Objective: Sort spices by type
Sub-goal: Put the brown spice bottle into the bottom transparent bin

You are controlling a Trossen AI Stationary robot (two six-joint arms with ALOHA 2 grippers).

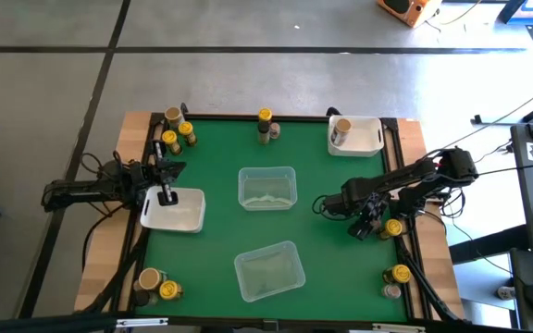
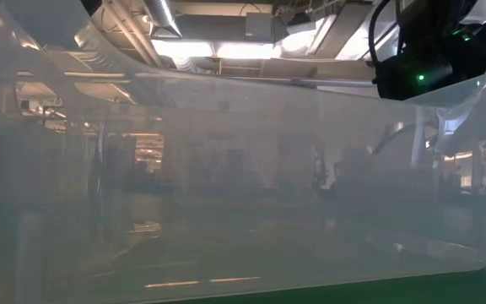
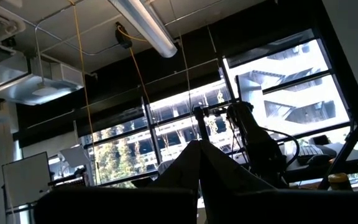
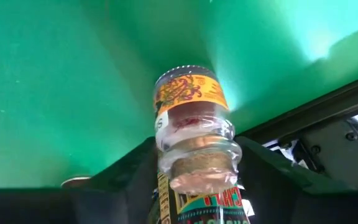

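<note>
A small clear-plastic cylindrical spice jar (image 4: 194, 134) is framed between the half-closed right gripper (image 4: 197, 180) fingers; light, rigid, slippery, best clasped mid-body.

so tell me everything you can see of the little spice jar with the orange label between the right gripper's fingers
The small clear plastic spice jar with an orange patterned label stands between the dark fingers of the right gripper, near the right edge of the green table mat. Its body is transparent and ribbed, with reddish contents above a tan band. A second jar with a yellow and green label sits right against it, nearer the camera. Whether the fingers press on it yet cannot be told.
</note>
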